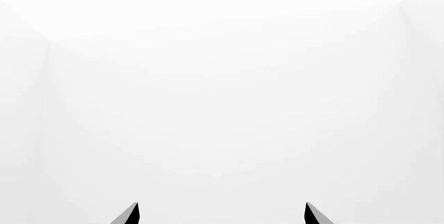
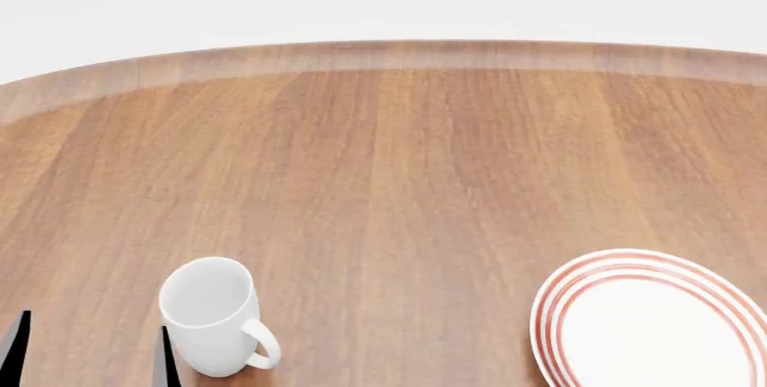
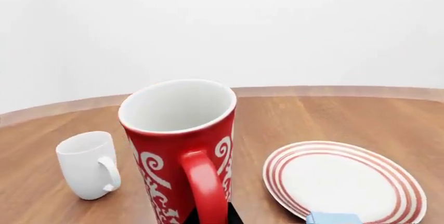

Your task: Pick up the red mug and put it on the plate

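The right hand, by its wrist view, seems closed on the red mug, held upright near the camera, though its fingers are hidden. Beyond stands the plate on the desk, ready to receive it. The left hand is open, idle.

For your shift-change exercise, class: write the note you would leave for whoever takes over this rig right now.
Left tool: open, holding nothing, facing the blank white walls.
Right tool: close behind the red mug, at its handle; only a dark part shows, so open or shut cannot be told.
Red mug: upright, between the white mug and the plate; its base is out of view, so lifted or standing is unclear.
Plate: on the table, no mug on it.
Done: the approach to the mug.
Left: confirm the grasp, then set the mug on the plate.
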Controlling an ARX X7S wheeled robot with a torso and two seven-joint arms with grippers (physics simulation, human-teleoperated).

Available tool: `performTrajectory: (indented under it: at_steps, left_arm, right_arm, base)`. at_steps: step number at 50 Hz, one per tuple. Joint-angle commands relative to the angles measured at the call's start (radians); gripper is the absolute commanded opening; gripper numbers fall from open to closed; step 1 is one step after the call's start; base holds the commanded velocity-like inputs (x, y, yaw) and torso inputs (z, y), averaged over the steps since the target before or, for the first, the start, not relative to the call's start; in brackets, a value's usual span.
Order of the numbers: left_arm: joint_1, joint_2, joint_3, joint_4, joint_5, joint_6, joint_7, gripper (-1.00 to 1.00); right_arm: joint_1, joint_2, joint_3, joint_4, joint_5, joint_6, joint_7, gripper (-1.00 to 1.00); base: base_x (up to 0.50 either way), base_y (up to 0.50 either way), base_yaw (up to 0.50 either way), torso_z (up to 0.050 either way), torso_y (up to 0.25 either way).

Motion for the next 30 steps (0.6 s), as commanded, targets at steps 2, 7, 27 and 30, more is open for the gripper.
performTrajectory:
  at_steps: [2,7,27,30]
  left_arm:
    - [-0.002,-0.002,0.005,-0.001,0.000,0.001,-0.004,1.00]
    - [-0.002,-0.003,0.005,-0.001,0.002,0.002,-0.008,1.00]
    - [-0.005,-0.006,0.010,-0.003,0.008,0.006,-0.019,1.00]
    - [-0.005,-0.006,0.011,-0.004,0.009,0.007,-0.020,1.00]
  right_arm:
    - [0.059,0.093,0.066,-0.284,0.097,0.296,0.112,-1.00]
    - [0.109,0.139,0.113,-0.358,0.191,0.411,0.166,-1.00]
    - [0.381,0.319,0.266,-0.487,0.670,0.676,0.376,-1.00]
    - [0.421,0.346,0.280,-0.491,0.728,0.691,0.403,-1.00]
  base:
    - [0.00,0.00,0.00,0.000,0.000]
    - [0.00,0.00,0.00,0.000,0.000]
    - [0.00,0.00,0.00,0.000,0.001]
    - [0.00,0.00,0.00,0.000,0.000]
